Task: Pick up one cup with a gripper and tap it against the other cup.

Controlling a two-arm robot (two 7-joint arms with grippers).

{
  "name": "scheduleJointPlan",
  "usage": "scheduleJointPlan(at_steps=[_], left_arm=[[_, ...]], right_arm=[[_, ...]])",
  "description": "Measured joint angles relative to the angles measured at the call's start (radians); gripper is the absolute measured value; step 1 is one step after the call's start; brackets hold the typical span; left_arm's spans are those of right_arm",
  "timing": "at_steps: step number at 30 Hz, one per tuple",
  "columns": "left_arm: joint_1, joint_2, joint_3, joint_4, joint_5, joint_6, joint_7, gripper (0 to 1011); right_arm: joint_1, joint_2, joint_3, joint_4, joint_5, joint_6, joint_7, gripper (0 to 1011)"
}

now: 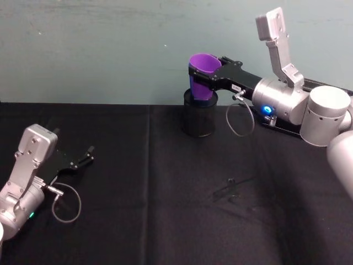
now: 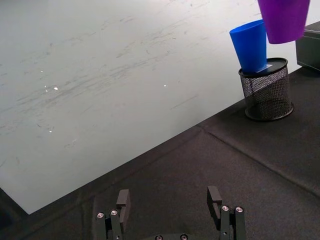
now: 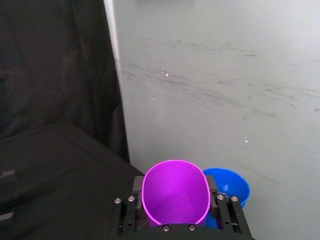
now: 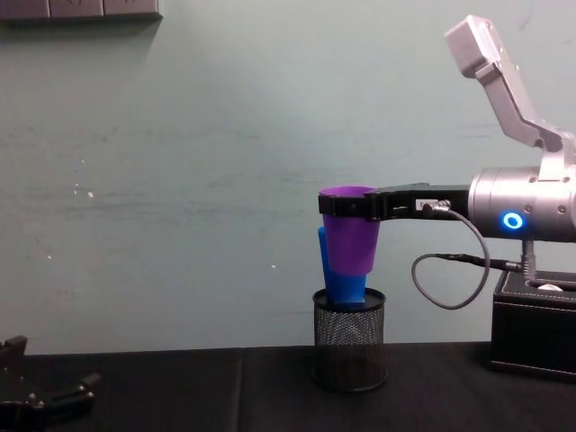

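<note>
My right gripper [image 4: 345, 205] clamps the purple plastic tapered tumbler [image 4: 351, 245], raised just beside the blue plastic tumbler [image 4: 342, 288] standing on top of a black wire-mesh holder [image 4: 349, 342]. If I tap hard, I could topple it. The left gripper [image 2: 168, 195] hovers above the table, fingers apart.

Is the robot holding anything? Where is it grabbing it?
Yes. The right gripper holds the purple cup, clamped just below its rim. The left gripper is open and holds nothing.

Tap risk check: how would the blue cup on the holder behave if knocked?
The blue cup leans loose on the mesh holder, so it probably rocks or shifts. Smooth plastic suggests light, stiff. Right gripper holds the purple cup beside it.
</note>
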Motion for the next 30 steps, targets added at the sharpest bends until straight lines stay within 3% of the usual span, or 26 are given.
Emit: scheduleJointPlan(at_steps=[13,30], left_arm=[[0.000,0.000,0.000,0.000,0.000,0.000,0.000,1011],[0.000,0.000,0.000,0.000,0.000,0.000,0.000,1011]], right_arm=[[-0.094,0.071,-0.008,-0.188,0.055,0.067,0.012,722],[-0.209,0.196,-0.017,-0.426,0.126,0.126,0.030,723]])
